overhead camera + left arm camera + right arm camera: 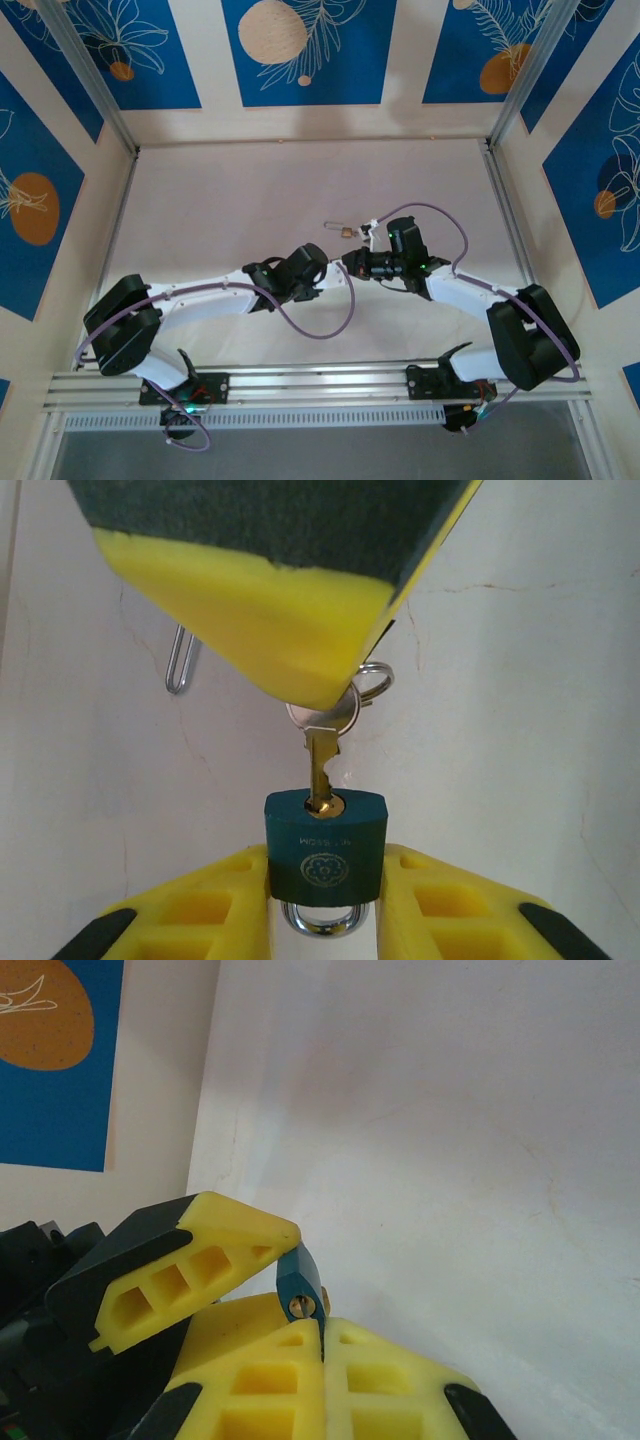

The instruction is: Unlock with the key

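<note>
- Our left jaws grasp the teal metal padlock (pixel 325 845) at the middle of the white surface (pixel 250 200).
- Our right jaws, clenched, pinch the small brass key (pixel 322 765), just outside that padlock's keyhole.
- Inserting comes next, we judge: push without tilting.

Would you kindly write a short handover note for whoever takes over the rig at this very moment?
Left gripper: shut on the teal metal padlock, keyhole facing the other arm.
Right gripper: shut on the head of the brass-and-silver key, whose wire ring hangs beside it.
Done: lock and key are both picked up, and the key blade sits just outside the keyhole.
Left: insert the key, turn it and free the silver shackle. The key has not been turned yet, and the shackle's ends are hidden.
</note>
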Controlling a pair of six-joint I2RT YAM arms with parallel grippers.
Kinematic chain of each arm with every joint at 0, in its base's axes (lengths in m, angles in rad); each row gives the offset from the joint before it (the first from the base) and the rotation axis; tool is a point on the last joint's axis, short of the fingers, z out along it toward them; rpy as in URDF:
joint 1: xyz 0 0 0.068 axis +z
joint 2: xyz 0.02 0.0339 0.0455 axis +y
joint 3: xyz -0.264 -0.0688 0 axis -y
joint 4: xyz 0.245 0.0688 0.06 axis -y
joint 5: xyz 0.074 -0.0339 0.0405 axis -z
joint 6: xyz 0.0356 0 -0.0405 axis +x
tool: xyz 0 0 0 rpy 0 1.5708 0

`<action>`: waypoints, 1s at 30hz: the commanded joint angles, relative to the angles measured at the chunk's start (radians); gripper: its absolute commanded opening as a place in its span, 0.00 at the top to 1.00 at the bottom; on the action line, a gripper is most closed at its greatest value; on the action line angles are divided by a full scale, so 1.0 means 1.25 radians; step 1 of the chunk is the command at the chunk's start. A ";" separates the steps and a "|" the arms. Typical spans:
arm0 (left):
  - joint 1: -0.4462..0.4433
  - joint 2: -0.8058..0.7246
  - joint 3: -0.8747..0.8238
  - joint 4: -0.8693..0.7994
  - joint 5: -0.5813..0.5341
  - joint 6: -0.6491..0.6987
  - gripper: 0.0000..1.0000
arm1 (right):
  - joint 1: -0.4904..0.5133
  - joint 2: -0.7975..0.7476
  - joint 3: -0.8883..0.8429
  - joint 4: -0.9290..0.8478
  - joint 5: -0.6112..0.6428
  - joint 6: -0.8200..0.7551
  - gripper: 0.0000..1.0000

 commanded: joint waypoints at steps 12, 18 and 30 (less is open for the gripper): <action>-0.046 0.012 0.023 0.114 0.015 0.003 0.74 | 0.034 0.037 0.031 -0.019 0.043 0.004 1.00; -0.052 0.006 0.029 0.129 0.026 -0.014 0.75 | 0.040 0.053 0.035 -0.010 0.045 -0.004 1.00; -0.051 0.000 0.042 0.151 0.020 -0.056 0.75 | 0.047 0.040 0.036 -0.037 0.073 -0.022 1.00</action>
